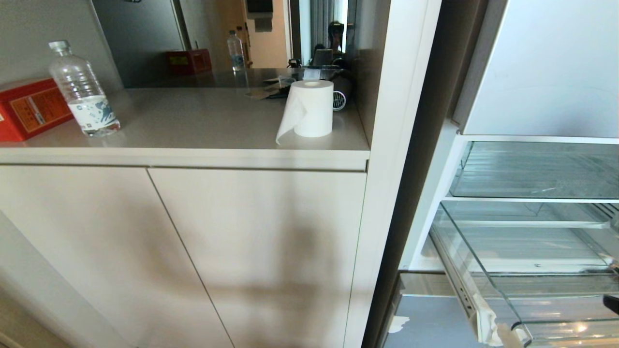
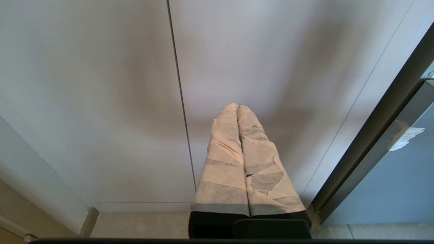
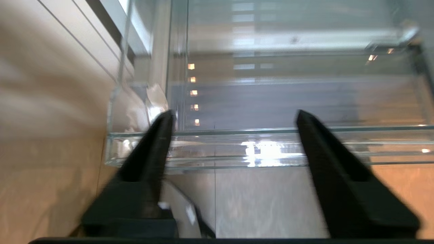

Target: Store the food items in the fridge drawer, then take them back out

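Right gripper point(image 3: 234, 117): black fingers point(image 3: 152, 142) spread well apart, nothing between them; motion-blurred in the right wrist view.
Just ahead of the right fingertips: the fridge drawer point(image 3: 257, 149), pulled out, its thick clear front lip crossing the gap between the two fingers; whether a finger touches the lip cannot be told.
Beyond the lip: the drawer's ribbed clear floor, with no fruit showing on it.
Below the right gripper: pale floor point(image 3: 264, 203).
Food items: no tangerine or apple shows in any view.
Head view of the drawer: fridge drawer point(image 1: 512, 309) extended from the open fridge point(image 1: 532, 96), a clear shelf compartment point(image 1: 532, 169) above it.
Left gripper point(image 2: 238, 107): tape-wrapped fingers point(image 2: 223, 162) pressed together, empty, pointing at a pale cabinet door point(image 2: 101, 84).
Farther out, on the counter point(image 1: 193, 121): a paper roll point(image 1: 312, 108), a water bottle point(image 1: 84, 92), a red box point(image 1: 29, 108).
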Controlling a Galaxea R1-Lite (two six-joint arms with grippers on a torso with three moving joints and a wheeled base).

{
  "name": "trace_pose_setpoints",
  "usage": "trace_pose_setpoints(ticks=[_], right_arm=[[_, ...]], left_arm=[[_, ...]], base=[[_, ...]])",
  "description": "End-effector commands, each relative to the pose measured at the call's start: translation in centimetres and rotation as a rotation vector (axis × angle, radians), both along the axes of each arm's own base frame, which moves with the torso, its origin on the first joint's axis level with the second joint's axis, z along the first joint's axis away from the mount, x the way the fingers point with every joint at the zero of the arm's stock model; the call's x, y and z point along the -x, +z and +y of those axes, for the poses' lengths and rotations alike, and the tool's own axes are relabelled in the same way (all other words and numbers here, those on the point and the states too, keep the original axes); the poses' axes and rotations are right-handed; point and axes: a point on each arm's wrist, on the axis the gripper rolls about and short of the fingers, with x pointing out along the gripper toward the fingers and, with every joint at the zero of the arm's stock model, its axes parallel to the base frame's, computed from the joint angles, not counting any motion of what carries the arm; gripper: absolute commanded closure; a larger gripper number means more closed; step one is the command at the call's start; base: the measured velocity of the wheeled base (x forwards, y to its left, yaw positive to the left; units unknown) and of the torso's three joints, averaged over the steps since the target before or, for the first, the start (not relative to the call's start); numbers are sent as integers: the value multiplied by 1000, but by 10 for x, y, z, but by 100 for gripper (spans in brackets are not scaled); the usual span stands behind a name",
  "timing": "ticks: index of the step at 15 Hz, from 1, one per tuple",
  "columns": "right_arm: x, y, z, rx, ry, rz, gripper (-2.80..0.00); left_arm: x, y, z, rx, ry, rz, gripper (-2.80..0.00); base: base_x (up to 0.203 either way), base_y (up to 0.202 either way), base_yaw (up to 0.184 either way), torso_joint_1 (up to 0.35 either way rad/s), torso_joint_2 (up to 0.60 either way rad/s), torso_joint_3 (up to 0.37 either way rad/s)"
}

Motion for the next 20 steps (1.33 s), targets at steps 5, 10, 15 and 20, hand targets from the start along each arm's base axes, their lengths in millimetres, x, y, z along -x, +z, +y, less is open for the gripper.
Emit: trace_pose_setpoints(ticks=[5,10,15,20], right_arm=[[50,-9,0,-22,53,-184,0],[74,-51,1,50,153,-215,0],[85,-124,1,170,187,-232,0],[84,-129,1,172,151,-495,0]], left_arm=[[0,0,0,0,0,0,0],[0,0,0,0,0,0,0],[0,0,0,0,0,0,0],[0,0,0,0,0,0,0]], base=[[0,0,0,0,0,0],[0,0,0,0,0,0],[0,0,0,0,0,0],[0,0,0,0,0,0]])
